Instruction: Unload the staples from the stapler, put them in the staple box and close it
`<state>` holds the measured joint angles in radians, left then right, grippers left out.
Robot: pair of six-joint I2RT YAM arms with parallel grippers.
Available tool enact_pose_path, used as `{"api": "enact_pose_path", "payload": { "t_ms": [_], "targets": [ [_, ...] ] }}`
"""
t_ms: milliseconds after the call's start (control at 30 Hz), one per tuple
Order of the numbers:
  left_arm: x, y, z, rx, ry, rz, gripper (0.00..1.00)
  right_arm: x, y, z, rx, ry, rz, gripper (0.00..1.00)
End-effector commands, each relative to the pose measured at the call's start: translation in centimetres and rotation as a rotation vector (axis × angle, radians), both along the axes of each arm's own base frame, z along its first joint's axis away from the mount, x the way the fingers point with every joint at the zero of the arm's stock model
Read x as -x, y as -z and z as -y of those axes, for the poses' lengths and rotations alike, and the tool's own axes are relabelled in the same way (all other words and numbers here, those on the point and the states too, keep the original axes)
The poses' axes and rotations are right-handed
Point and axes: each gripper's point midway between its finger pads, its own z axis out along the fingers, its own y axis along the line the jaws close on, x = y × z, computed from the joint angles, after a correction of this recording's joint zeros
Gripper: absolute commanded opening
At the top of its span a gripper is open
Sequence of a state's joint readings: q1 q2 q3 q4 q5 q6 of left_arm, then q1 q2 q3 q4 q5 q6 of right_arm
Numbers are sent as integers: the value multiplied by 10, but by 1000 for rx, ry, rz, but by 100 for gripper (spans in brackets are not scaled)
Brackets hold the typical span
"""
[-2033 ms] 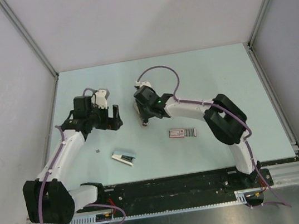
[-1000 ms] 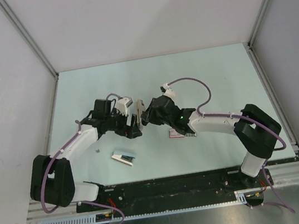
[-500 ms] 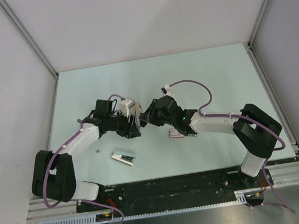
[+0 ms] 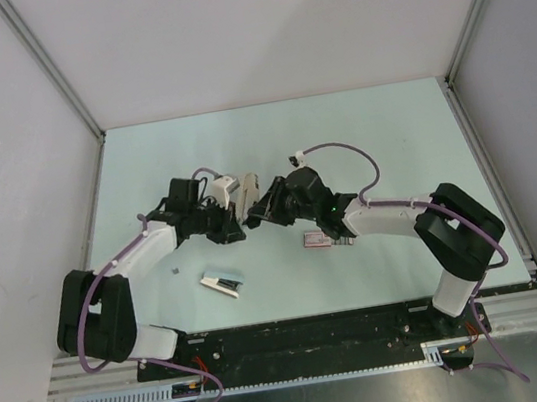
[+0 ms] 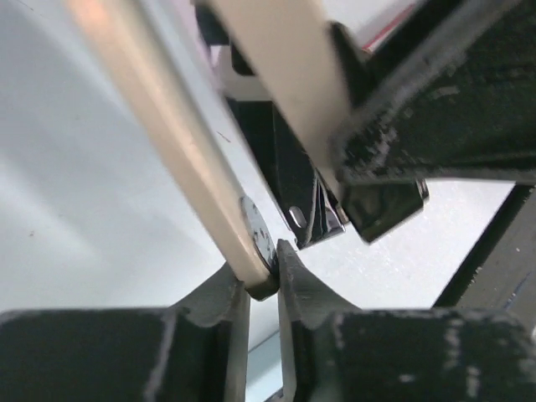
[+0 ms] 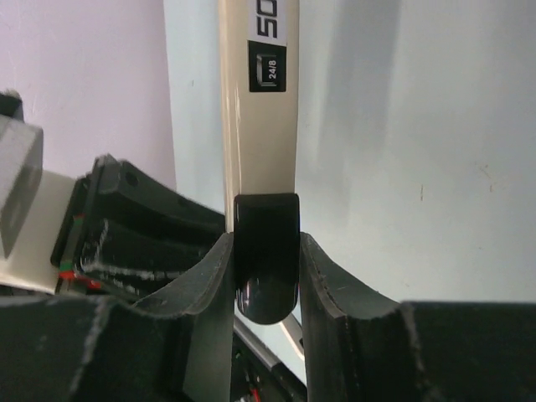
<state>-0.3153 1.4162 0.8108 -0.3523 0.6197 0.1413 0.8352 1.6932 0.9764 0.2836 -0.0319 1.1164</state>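
The stapler (image 4: 244, 188) is a cream bar with a black end, held off the table between both arms. In the right wrist view the stapler (image 6: 258, 126) shows a "24/8" label. My right gripper (image 6: 266, 268) is shut on its black end cap. In the left wrist view my left gripper (image 5: 262, 276) pinches the thin tip of the stapler's cream arm (image 5: 184, 142). A black and chrome part (image 5: 314, 209) hangs just behind that tip. From above, the left gripper (image 4: 235, 224) and right gripper (image 4: 260, 212) meet at the stapler. The staples are hidden.
A small pink-red flat box (image 4: 323, 238) lies on the pale green table (image 4: 380, 134), partly under the right forearm. A small white, black and blue object (image 4: 222, 282) lies near the front left. A tiny dark speck (image 4: 175, 271) sits beside the left arm.
My left gripper has closed from wide open onto the stapler's tip. The right arm brought the stapler over to meet it and is still moving slowly.
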Motion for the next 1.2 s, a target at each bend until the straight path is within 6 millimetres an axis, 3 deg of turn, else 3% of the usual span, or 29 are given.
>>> {"api": "enact_pose_path", "payload": {
  "t_ms": [0,67,167,600,867,1167],
  "targets": [
    [-8,-5,-3,-35,80,145,12,6,-35,-17,-104,-104,82,0],
    [-11,-3,-8,-69,79,176,4,6,-32,-13,-82,-118,83,0],
    [-14,0,-13,-113,87,216,1,5,-28,-5,-53,-127,79,0],
    [-32,-5,-29,-257,101,390,0,6,-17,20,96,-208,156,0],
    [-54,-12,-27,-327,100,492,0,6,9,41,208,-338,194,0],
    [-78,-1,-39,-550,127,695,0,11,20,70,362,-433,259,0]
  ]
}}
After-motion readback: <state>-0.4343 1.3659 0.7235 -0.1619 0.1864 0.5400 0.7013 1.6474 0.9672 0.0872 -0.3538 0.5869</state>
